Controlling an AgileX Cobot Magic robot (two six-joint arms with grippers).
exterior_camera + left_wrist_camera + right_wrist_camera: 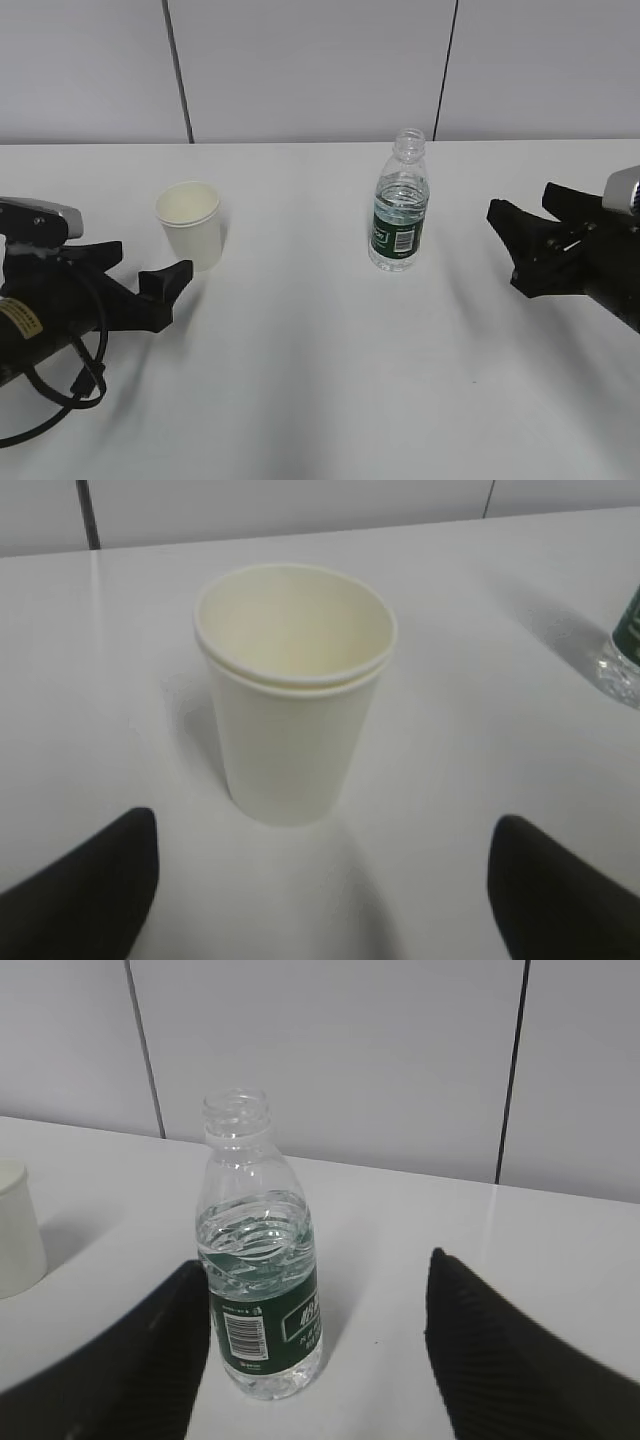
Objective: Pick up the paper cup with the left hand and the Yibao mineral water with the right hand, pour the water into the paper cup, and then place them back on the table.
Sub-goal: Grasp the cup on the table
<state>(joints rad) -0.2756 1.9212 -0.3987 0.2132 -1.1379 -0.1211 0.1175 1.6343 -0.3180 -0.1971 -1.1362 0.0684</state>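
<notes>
The paper cup stands upright and empty on the white table, left of centre. My left gripper is open just short of it, touching nothing. In the left wrist view the cup stands ahead of the open gripper, beyond the fingertips. The Yibao mineral water stands upright and capless, partly full, right of centre. My right gripper hangs open well to its right. In the right wrist view the bottle is ahead of the open gripper, toward the left finger.
A grey panelled wall with dark seams runs behind the table's far edge. The bottle's base shows at the right edge of the left wrist view. The cup's side shows at the left edge of the right wrist view.
</notes>
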